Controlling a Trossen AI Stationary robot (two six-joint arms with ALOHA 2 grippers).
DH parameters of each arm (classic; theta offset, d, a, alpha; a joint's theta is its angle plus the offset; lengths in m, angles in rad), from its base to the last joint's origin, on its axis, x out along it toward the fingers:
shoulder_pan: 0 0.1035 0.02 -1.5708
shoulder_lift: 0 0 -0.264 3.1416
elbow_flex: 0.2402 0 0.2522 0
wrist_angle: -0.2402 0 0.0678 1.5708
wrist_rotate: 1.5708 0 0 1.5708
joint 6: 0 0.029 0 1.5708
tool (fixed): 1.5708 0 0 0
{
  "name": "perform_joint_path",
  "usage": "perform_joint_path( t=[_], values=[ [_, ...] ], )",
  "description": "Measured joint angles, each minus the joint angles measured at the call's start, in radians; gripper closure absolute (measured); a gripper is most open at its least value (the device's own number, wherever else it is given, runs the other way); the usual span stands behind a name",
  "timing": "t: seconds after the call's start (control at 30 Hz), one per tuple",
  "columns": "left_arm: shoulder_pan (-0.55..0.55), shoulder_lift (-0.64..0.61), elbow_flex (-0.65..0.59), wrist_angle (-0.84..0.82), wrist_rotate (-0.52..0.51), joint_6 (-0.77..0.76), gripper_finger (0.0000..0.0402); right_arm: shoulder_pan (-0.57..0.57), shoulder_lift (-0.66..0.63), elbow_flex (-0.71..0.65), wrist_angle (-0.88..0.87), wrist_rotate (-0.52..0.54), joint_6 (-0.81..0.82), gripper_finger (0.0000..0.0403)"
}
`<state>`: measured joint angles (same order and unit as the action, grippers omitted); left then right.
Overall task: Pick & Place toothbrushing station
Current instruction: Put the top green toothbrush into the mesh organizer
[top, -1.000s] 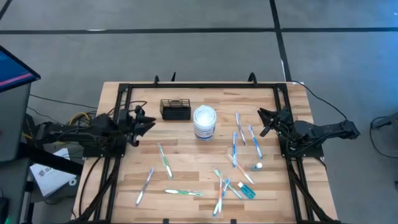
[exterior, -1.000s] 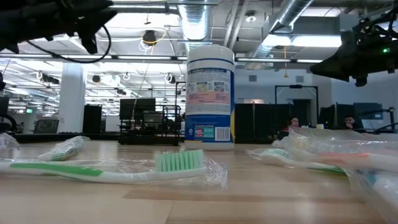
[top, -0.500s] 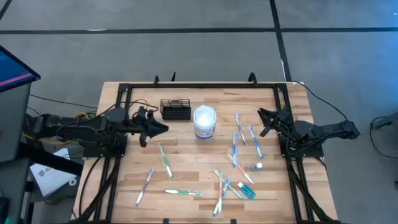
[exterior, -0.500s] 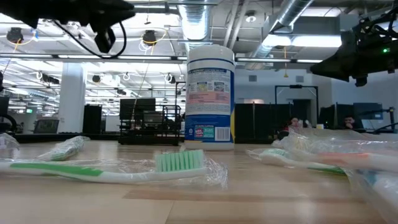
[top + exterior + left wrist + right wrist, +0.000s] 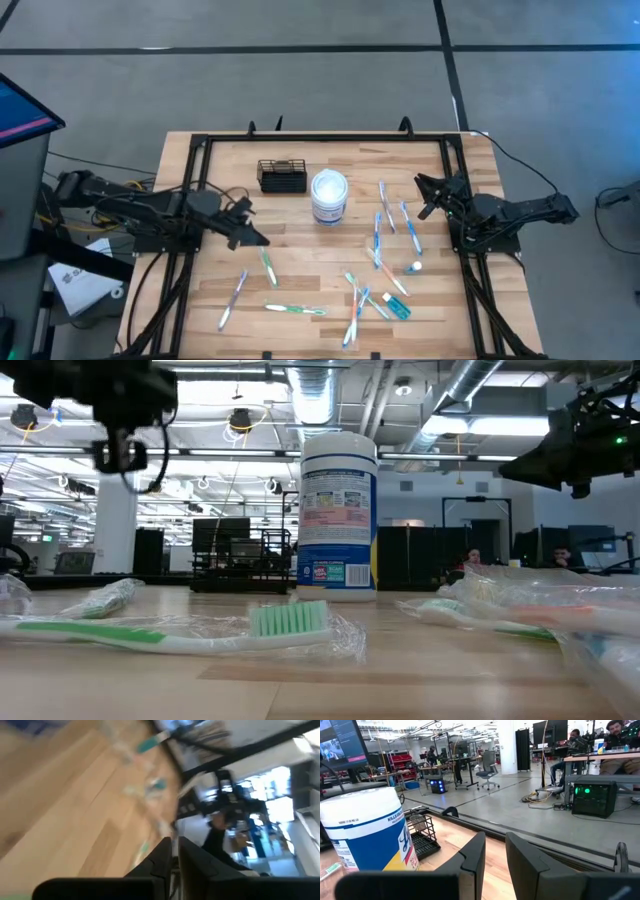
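**Figure: Left arm over the toothbrushes, rack untouched at the far edge**

High view. The toothbrushing station [image 5: 282, 175], a low black wire-mesh rack, stands near the far edge of the wooden table [image 5: 300, 265], just beside the white lidded tub [image 5: 329, 196], on the side nearer the left arm. Nothing rests in it and neither arm touches it. The left gripper [image 5: 256, 238] hangs over the mid-left of the table, well above a green toothbrush [image 5: 266, 265] and well apart from the rack. In the left wrist view its 2 fingers [image 5: 161, 860] stand nearly together with only a thin slit between, and nothing shows between them. The right gripper [image 5: 424, 188] waits at the right edge, clear of the wrapped toothbrushes [image 5: 385, 230]; in the right wrist view its 2 fingers [image 5: 475, 855] stand slightly apart and empty.

Risks, as judged from this arrangement:
1. With its fingers drawn so close, the left gripper cannot straddle the green toothbrush or a rack wall; a descent now would likely press on the brush and skid it along the table.
2. The rack looks light and open-meshed; a fingertip could snag a wire and drag or tip it.
3. The tub stands just beside the rack, so a sideways approach may knock the tub over.
4. The brushes lie in loose clear wrappers, as the low view shows for 1 green toothbrush [image 5: 170, 630]; a grip on film alone may slip.
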<state>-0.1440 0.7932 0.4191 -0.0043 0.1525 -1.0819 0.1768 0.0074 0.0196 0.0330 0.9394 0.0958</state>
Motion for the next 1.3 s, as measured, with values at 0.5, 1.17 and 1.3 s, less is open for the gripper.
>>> perform_joint_path(
  t=[0.5, 1.17, 1.3],
  values=[
    [-0.117, 0.212, 0.169, -0.372, -0.068, -0.275, 0.0402, -0.001, 0.000, 0.000, 0.005, 0.000, -0.044, 0.0334],
    [-0.001, 0.328, 0.303, -0.720, -0.026, -0.380, 0.0380, -0.002, -0.001, 0.000, 0.019, 0.004, -0.079, 0.0334],
    [0.001, 0.329, 0.255, -0.716, -0.039, -0.387, 0.0361, -0.002, -0.001, 0.000, 0.020, 0.004, -0.081, 0.0334]
  ],
)
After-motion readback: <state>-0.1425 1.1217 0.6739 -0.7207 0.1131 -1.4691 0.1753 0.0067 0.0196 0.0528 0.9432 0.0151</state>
